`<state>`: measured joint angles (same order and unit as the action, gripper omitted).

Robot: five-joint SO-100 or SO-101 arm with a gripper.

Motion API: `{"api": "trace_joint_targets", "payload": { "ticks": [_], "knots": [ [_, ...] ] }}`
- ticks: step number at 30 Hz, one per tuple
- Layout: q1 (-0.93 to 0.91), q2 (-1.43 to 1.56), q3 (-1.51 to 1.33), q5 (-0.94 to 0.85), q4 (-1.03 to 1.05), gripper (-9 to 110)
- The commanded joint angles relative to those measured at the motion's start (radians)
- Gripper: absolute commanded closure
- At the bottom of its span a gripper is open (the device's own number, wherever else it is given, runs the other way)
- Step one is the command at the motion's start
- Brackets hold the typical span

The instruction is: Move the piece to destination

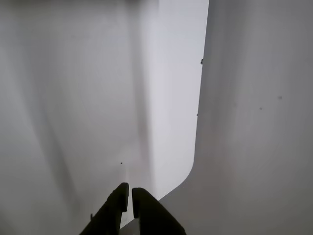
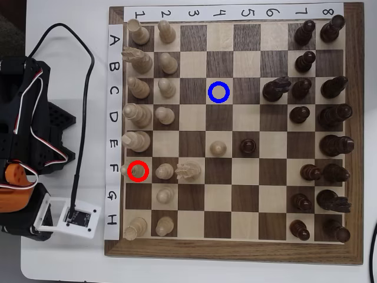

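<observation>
A: Wrist view, nearest first: end effector at the bottom edge, dark fingers almost pressed together, only a thin slit between, pinching nothing. Lower parts cut off by the frame.

B: Beyond that?

A: Just a blurred pale surface and a curved pale edge to the right. No board, no chessmen there.

B: Overhead view, then. Arm bunched at the left edge on the white worktop, partly cut off; end effector impossible to pick out among the black parts and cables.

A: Chessboard shown only here. The piece on row F, column 1, inside a red ring, top partly masked by the ring line.

B: Farther along, the destination: blue-ringed light square at row C, column 4, bare, well apart from the piece.
</observation>
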<state>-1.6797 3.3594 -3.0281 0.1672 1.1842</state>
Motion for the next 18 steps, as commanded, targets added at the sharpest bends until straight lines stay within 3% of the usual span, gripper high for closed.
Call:
{"api": "trace_joint_targets", "payload": {
  "ticks": [1, 9, 18],
  "knots": [
    [0.035, -0.026, 0.160, 0.098, 0.028, 101],
    [0.133, -0.249, 0.591, 0.419, 0.103, 101],
    [0.310, -0.545, 1.075, 0.661, 0.279, 101]
  ]
}}
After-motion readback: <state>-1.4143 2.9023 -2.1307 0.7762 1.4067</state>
